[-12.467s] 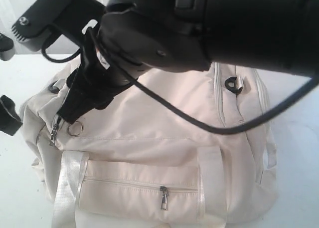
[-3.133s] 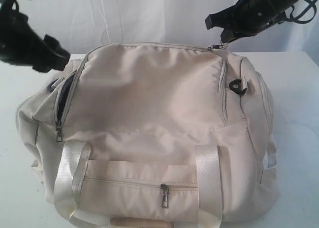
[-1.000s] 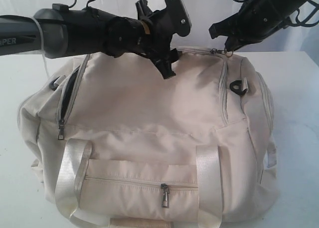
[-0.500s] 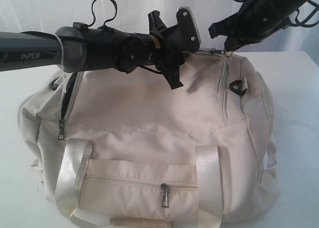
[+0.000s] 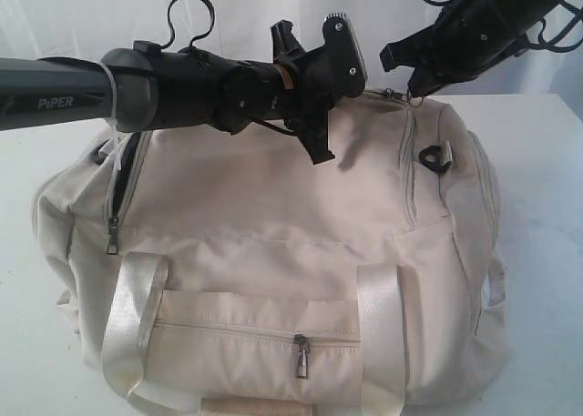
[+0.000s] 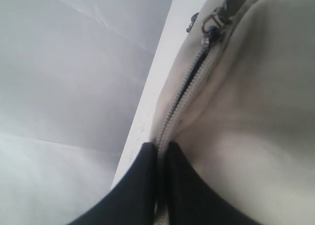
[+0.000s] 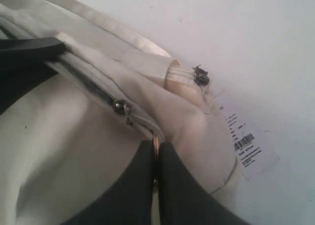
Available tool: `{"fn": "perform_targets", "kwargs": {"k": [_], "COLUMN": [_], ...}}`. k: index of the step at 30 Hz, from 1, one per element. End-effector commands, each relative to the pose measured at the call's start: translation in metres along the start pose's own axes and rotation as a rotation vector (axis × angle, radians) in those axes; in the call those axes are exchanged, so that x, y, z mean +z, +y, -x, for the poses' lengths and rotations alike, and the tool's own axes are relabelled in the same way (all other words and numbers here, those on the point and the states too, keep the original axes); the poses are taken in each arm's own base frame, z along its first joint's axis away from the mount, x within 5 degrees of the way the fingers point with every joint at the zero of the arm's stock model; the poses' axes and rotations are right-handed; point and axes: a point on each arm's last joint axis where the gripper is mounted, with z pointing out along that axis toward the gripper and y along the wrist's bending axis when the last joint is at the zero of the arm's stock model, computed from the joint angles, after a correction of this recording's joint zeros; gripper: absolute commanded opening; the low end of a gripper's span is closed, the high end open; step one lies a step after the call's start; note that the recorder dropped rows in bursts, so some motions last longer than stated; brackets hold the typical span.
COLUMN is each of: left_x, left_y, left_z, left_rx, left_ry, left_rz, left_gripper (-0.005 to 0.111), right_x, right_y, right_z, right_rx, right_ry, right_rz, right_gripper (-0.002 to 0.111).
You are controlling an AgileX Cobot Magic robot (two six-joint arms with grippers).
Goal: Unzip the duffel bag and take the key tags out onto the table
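The exterior camera sits off my arms, in front of the duffel bag [image 5: 273,216] and a little above it. It faces the bag's pocket side, with the white backdrop [image 5: 246,15] behind. It is near enough that the bag fills most of the frame and the bench [image 5: 547,216] shows only at the edges.

My left wrist camera looks along my left end effector [image 6: 157,147], very close over the bag's top zip [image 6: 184,99], down its length toward the zip pull [image 6: 212,21]. My right wrist camera looks past my right end effector [image 7: 156,146] from just above the bag's end, onto the bench beyond and a barcode label [image 7: 248,146]. All three views share that top zip and its pull.
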Motion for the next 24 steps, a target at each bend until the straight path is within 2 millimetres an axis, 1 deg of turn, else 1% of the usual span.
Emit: {"fn": "perform_targets", "kwargs": {"k": [1,5,9,12,17,20,24], "left_x": [-0.001,-0.001,-0.002,-0.002,-0.004,-0.007,-0.013], "left_y": [0.003,0.007,0.009,0.010,0.012,0.015,0.019], "left_z": [-0.005,-0.017,-0.022,-0.021,-0.020,-0.017,-0.013], "left_rx": [-0.033,-0.076,-0.081,-0.080,-0.080,-0.080,-0.076], "left_ry": [0.031,0.079,0.100,0.098,0.096,0.091,0.092], "left_rz": [-0.018,-0.038,-0.046,-0.045,-0.043,-0.037,-0.038], "left_gripper": [0.000,0.000,0.000,0.000,0.000,0.000,0.000], "right_x": [-0.004,-0.004,-0.009,-0.015,-0.028,-0.030,-0.030], "right_y": [-0.007,-0.009,-0.010,-0.011,-0.020,-0.024,-0.026], "right_z": [-0.006,-0.007,-0.006,-0.003,0.000,0.001,0.001], "right_rx": [-0.038,-0.053,-0.062,-0.073,-0.071,-0.075,-0.068], "right_ry": [0.054,0.070,0.059,0.027,-0.010,-0.026,-0.026], "right_rz": [-0.037,-0.057,-0.076,-0.100,-0.230,-0.269,-0.272], "right_gripper": [0.000,0.000,0.000,0.000,0.000,0.000,0.000]}}
